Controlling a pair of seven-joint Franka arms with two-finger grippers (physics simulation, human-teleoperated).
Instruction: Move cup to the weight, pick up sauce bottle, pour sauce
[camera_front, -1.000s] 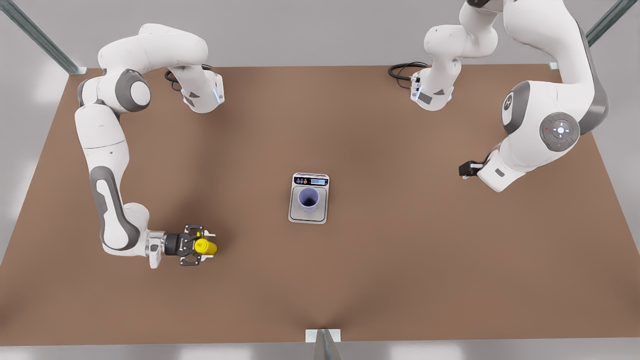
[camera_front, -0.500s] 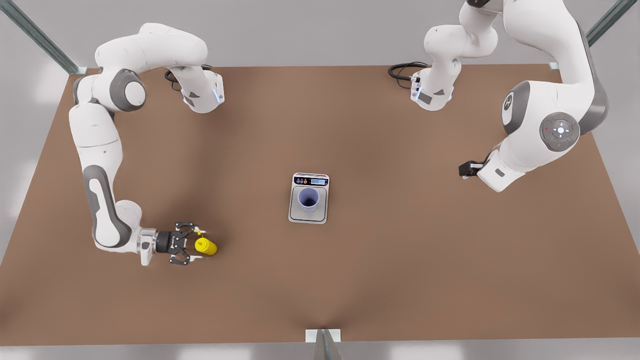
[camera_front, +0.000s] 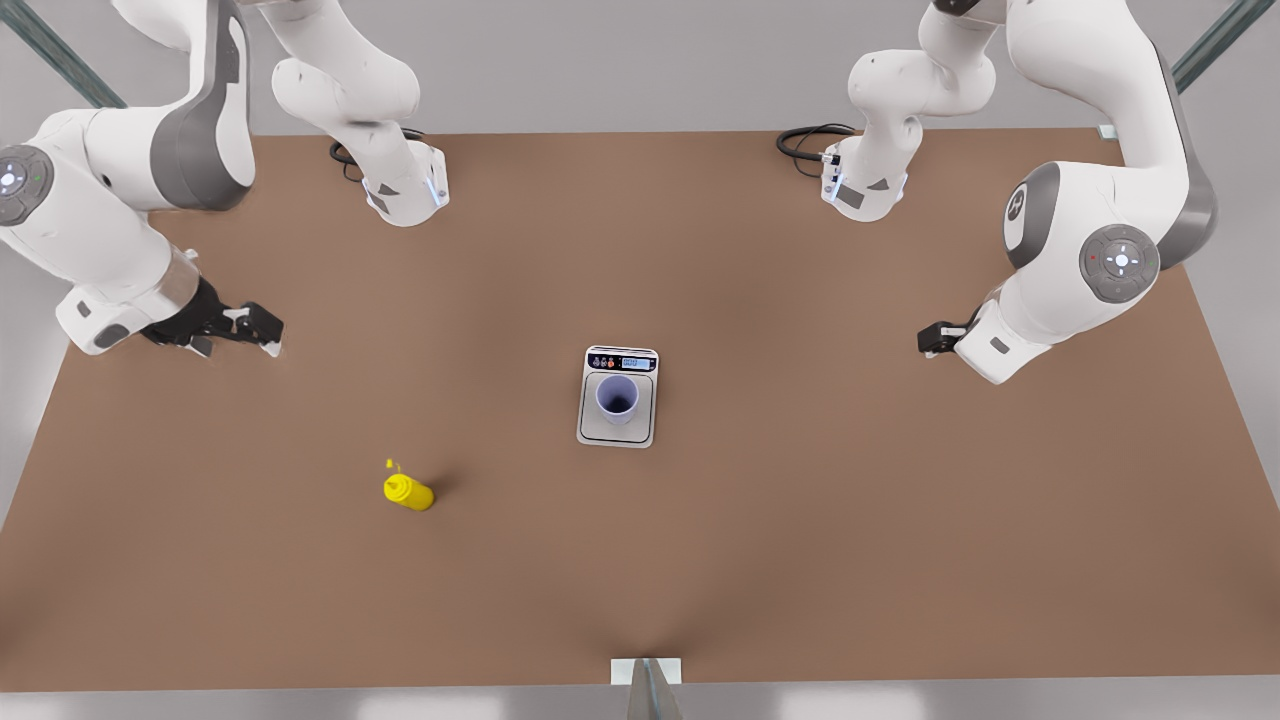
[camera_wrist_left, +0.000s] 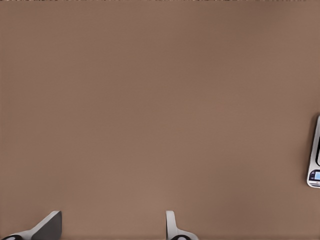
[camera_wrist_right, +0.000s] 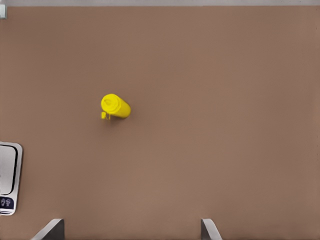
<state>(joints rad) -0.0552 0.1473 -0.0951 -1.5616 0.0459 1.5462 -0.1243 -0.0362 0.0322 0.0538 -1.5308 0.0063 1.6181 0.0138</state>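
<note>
The lavender-blue cup (camera_front: 617, 397) stands upright on the silver weight (camera_front: 596, 432) at the table's middle. An edge of the weight (camera_wrist_left: 315, 160) shows in the left wrist view, and the weight (camera_wrist_right: 9, 175) also appears in the right wrist view. The yellow sauce bottle (camera_front: 408, 491) rests alone on the table toward the front view's left, with a tiny yellow speck (camera_front: 389, 463) beside it. The bottle (camera_wrist_right: 115, 106) lies well ahead of my right gripper (camera_wrist_right: 132, 220). That right gripper (camera_front: 262, 330) is open and raised at the front view's far left. My left gripper (camera_front: 930, 340) waits open at the front view's right, its fingers (camera_wrist_left: 170, 222) apart over bare table.
The brown table (camera_front: 800, 560) spreads wide around the weight and bottle. Both arm bases with black cables (camera_front: 805, 140) sit along the back edge. A metal bracket (camera_front: 646, 672) marks the middle of the near edge.
My right gripper, which had its fingers around the sauce bottle, drew back and swung up to the far left. The bottle stayed where it was. The left arm has not moved.
</note>
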